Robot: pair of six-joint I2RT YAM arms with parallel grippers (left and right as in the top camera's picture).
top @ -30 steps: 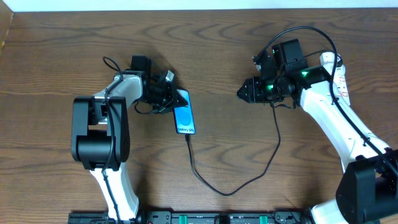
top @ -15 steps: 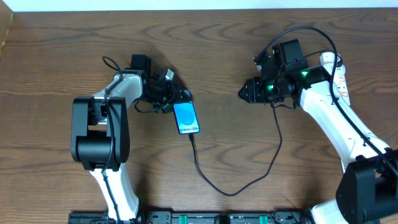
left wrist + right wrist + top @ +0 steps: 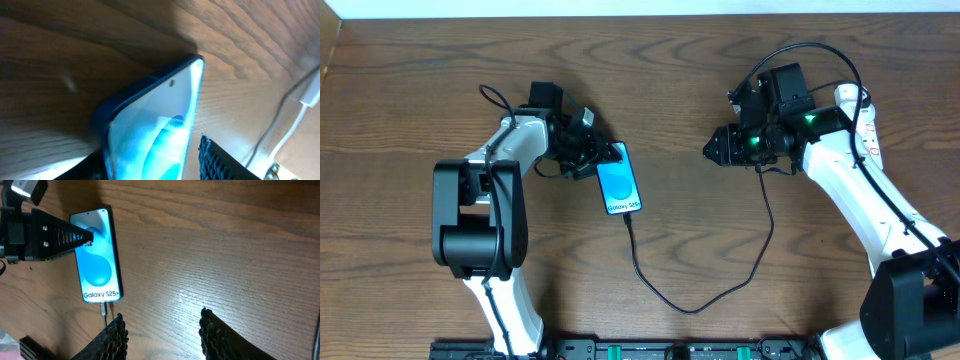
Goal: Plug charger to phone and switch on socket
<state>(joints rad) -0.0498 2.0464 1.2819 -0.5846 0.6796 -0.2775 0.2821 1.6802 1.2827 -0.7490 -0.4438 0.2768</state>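
Grips the phone [image 3: 619, 182] by its top in left jaws, charger [image 3: 692, 310] plugged into its bottom; holds right jaws wide.

White arm links [image 3: 850, 190], black joints [image 3: 470, 215], green light [image 3: 809, 120], ribbed black claw fingers [image 3: 217, 335], looped cables [image 3: 800, 48]

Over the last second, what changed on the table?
The left gripper, at the top end of the phone, turned the phone so that its bottom end swung to the right, then shifted it slightly away from the robot. The charger tip moved with it and stayed plugged in. The right gripper stayed open and empty, in the same place.
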